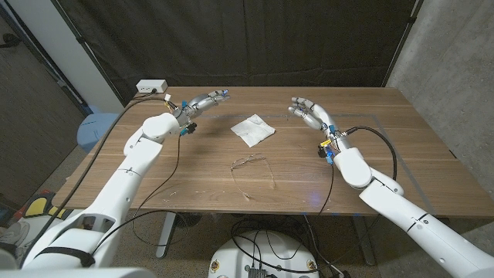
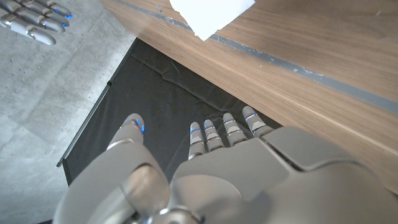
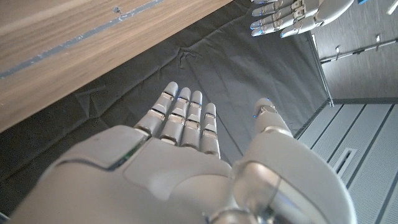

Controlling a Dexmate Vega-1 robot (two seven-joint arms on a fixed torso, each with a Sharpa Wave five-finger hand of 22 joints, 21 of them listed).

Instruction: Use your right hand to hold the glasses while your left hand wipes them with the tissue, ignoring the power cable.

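Thin wire-framed glasses (image 1: 252, 164) lie on the wooden table (image 1: 386, 131) near its front middle. A white tissue (image 1: 253, 130) lies flat beyond them, towards the table's centre; one corner of the tissue (image 2: 211, 14) appears in the left wrist view. My left hand (image 1: 207, 101) hovers over the far left part of the table with its fingers extended and apart, holding nothing. My right hand (image 1: 310, 113) hovers at the far right of centre, fingers also spread and empty. Both hands stand well away from the glasses and the tissue.
A white power strip (image 1: 151, 86) sits at the table's far left corner. Black cables (image 1: 174, 166) run from each wrist down over the table. A black curtain (image 1: 231, 38) hangs behind the table. A blue round object (image 1: 96, 127) stands on the floor to the left.
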